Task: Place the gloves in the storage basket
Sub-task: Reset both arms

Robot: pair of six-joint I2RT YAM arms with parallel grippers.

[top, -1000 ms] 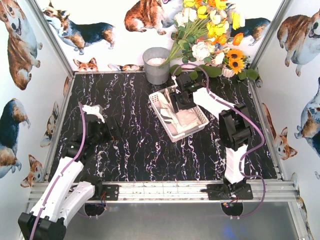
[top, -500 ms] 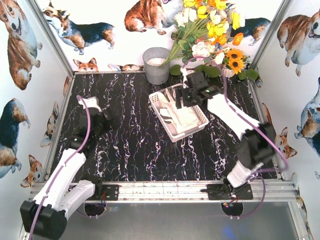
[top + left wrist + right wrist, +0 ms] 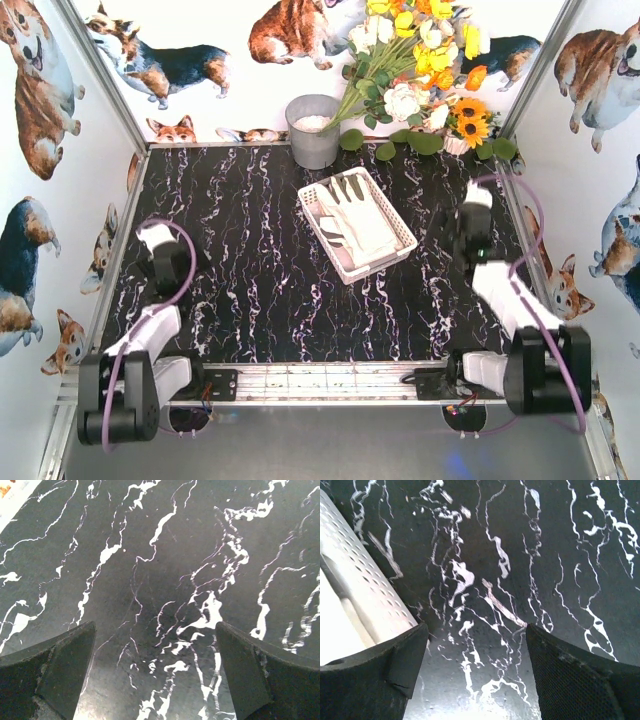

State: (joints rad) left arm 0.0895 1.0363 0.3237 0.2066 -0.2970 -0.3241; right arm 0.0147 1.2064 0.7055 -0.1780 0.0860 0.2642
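The gloves [image 3: 357,222] lie in the storage basket [image 3: 395,208], 1 o'clock on the worktop [image 3: 240,250], none outside (likely finished). Left pincer [image 3: 155,630] and right pincer [image 3: 476,630], at 8 and 4 o'clock, gape empty.

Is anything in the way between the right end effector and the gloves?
Nothing visible is in the way. Between the right end effector and the gloves there is only bare table and the low wall of the basket. The gloves lie inside the basket, so they are where they have to go.
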